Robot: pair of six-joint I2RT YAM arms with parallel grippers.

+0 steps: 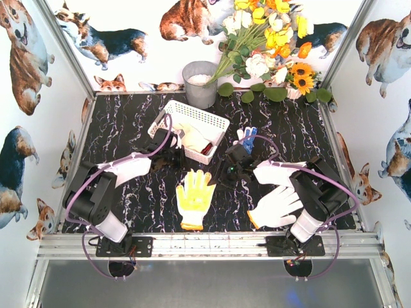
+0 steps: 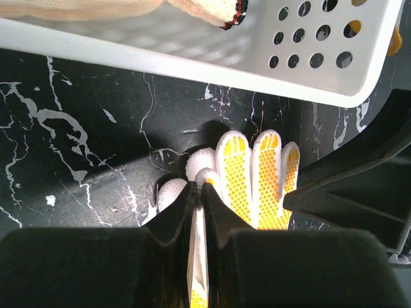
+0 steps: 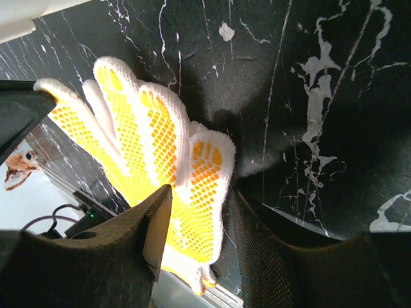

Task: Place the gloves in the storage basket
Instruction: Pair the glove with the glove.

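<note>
Left gripper (image 2: 198, 192) is pinched shut on a fold of the white knit glove (image 2: 257, 170) with yellow grip dots. The glove lies on the black marbled table (image 2: 77, 128), six o'clock from the perforated plastic basket (image 2: 321, 83). The right gripper (image 3: 202, 196) straddles it, half open.

Left wrist view: yellow-dotted glove (image 2: 253, 173) palm and cuff hidden behind left gripper (image 2: 198, 187) at 6 o'clock; only thin strip shows in pinch. Storage basket (image 2: 321, 83) cut off at 12 and 9 o'clock; cream glove (image 2: 83, 6) inside cropped by top edge. Right wrist view: same glove's cuff masked by right gripper (image 3: 200, 199) at 6 o'clock. Overhead: blue-palmed glove (image 1: 246, 135) lower part covered by right gripper.
</note>
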